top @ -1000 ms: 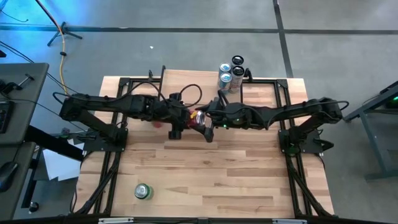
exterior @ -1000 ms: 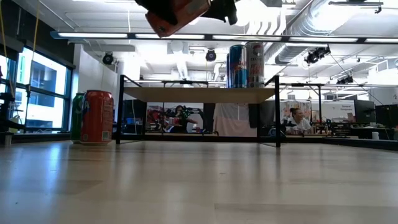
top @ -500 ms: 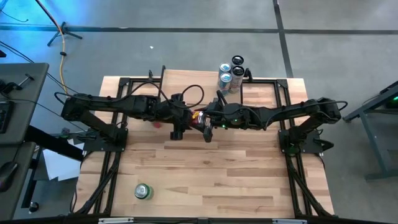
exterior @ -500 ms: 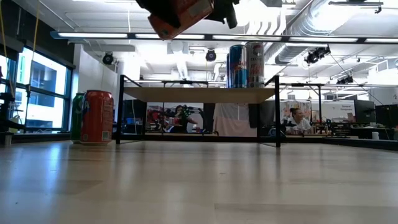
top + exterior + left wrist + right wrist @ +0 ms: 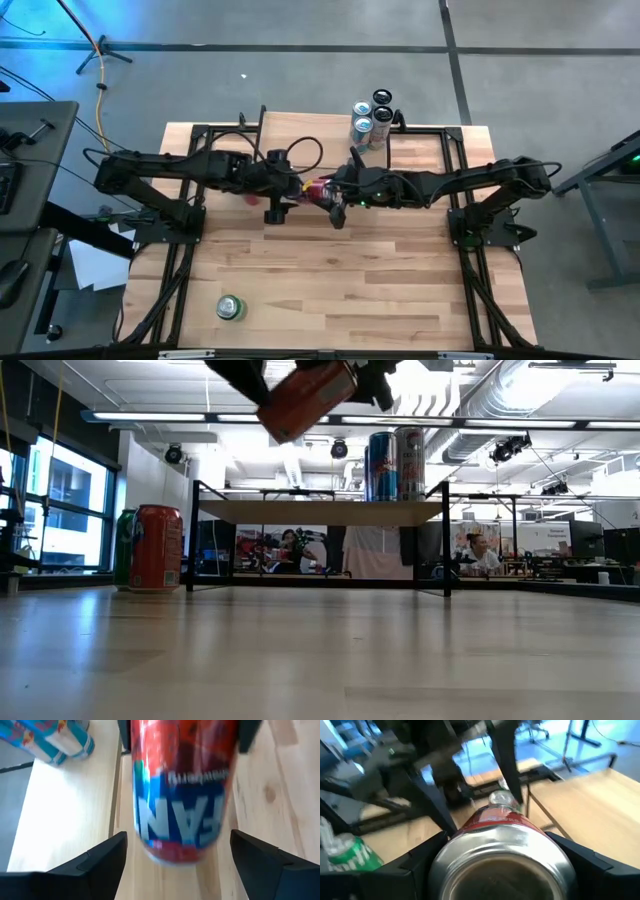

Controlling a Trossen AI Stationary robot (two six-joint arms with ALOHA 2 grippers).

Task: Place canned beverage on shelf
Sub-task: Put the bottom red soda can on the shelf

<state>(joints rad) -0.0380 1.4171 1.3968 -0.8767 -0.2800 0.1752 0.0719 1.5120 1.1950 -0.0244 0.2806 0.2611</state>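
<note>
I hold a red-and-blue strawberry soda can (image 5: 307, 400) in the air near the table's middle, tilted on its side, high above the light wooden tabletop (image 5: 330, 280). My right gripper (image 5: 335, 192) pinches it: in the right wrist view its silver end (image 5: 502, 862) fills the space between my two dark fingers (image 5: 420, 860), both snug against its sides. My left gripper (image 5: 282, 190) sits at the can's nine o'clock with its jaws spread; in the left wrist view the can (image 5: 182, 785) floats between those fingers (image 5: 107, 855) with a clear gap on each side.

I judge this a hand-over in mid-air, the can now carried by my right arm alone. The small raised light-wood shelf on black legs (image 5: 320, 510) stands toward twelve o'clock, with tall slim cans (image 5: 372, 115) already at its one o'clock corner. Another red can (image 5: 158, 548) and a green one (image 5: 125, 546) wait beside the shelf.

Next I should draw the left gripper clear, turn the can upright, carry it toward twelve o'clock, and lower it onto a bare stretch of the board, away from the tall cans.
</note>
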